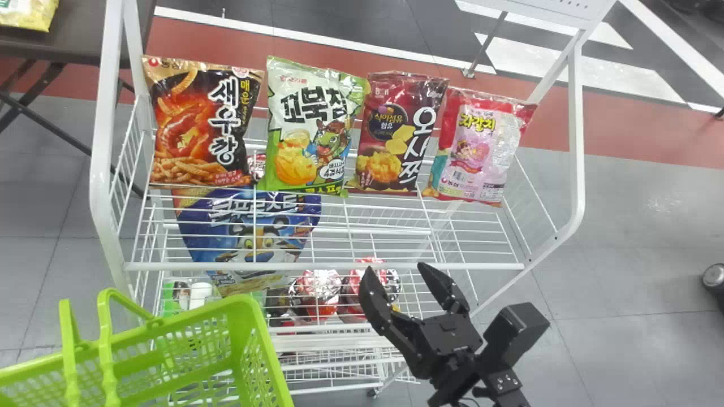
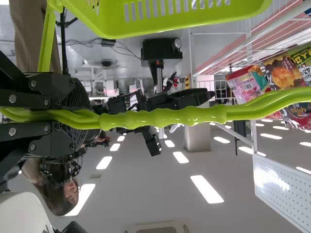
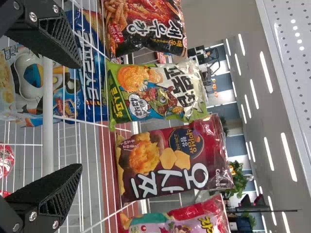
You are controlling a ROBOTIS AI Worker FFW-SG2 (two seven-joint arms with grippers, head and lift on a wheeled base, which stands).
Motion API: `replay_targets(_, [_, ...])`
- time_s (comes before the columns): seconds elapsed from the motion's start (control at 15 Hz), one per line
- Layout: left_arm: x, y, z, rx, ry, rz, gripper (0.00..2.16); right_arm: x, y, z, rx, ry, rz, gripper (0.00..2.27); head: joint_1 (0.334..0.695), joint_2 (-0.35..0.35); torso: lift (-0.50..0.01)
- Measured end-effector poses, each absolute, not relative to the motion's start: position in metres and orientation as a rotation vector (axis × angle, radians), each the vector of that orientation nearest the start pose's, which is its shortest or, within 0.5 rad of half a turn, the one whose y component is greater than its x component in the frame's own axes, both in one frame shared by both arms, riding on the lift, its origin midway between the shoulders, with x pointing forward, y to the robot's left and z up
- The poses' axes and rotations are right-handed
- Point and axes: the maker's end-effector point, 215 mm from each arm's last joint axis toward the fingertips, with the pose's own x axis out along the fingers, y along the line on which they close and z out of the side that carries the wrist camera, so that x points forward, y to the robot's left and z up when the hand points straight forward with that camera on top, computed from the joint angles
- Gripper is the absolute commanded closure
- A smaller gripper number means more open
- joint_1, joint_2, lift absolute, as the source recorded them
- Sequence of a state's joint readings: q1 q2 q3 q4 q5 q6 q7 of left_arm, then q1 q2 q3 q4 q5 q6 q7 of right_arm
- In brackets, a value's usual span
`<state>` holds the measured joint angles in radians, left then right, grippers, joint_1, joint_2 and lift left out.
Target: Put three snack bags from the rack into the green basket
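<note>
Snack bags (image 1: 312, 127), 4, row, far side of rack (image 1: 322, 265). Green basket (image 1: 198, 317), near left: 0 bags seen inside; 3 apparently to load. Left gripper (image 2: 80, 116): closed around basket handle (image 2: 165, 117). Right gripper (image 1: 395, 270), near right: fingers spread, empty.

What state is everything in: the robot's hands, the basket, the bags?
Left gripper: shut on basket handles.
Right gripper: open, empty.
Green basket: handles raised.
Black-and-orange bag: upright on rack.
Green-and-white bag: upright.
Dark red bag: upright.
Pink bag: upright.
Blue bag: one shelf lower.
</note>
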<state>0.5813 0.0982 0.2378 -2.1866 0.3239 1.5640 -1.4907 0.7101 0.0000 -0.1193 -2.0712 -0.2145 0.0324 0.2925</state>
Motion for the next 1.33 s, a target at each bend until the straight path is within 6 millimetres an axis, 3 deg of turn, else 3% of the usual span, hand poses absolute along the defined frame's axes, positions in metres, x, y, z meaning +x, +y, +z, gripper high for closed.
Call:
replay_targets(0.2, [0.157, 0.087, -0.376, -1.245, 1.046, -1.163, 2.15, 0.384, -0.207, -0.406, 0.183, 0.208, 0.199, 0.10, 0.695, -0.285, 0.000])
replay_targets(0.4, [0.156, 0.087, -0.376, -1.262, 1.044, -1.166, 2.15, 0.413, -0.168, -0.404, 0.180, 0.211, 0.242, 0.11, 0.695, -0.182, 0.000])
replay_targets(0.6, [0.154, 0.086, -0.377, -1.271, 1.043, -1.166, 2.15, 0.453, -0.121, -0.399, 0.155, 0.214, 0.280, 0.11, 0.695, -0.069, 0.000])
replay_targets(0.93, [0.152, 0.085, -0.379, -1.275, 1.041, -1.167, 2.15, 0.524, -0.048, -0.394, 0.077, 0.203, 0.342, 0.11, 0.695, 0.059, 0.000])
replay_targets(1.07, [0.152, 0.085, -0.378, -1.276, 1.037, -1.170, 2.15, 0.548, -0.035, -0.399, 0.059, 0.212, 0.353, 0.11, 0.695, 0.078, 0.000])
replay_targets(1.27, [0.153, 0.085, -0.377, -1.278, 1.030, -1.175, 2.15, 0.583, -0.032, -0.400, 0.024, 0.189, 0.341, 0.13, 0.695, 0.085, 0.000])
replay_targets(1.33, [0.153, 0.085, -0.377, -1.278, 1.028, -1.176, 2.15, 0.593, -0.031, -0.395, 0.017, 0.161, 0.342, 0.25, 0.695, 0.084, 0.000])
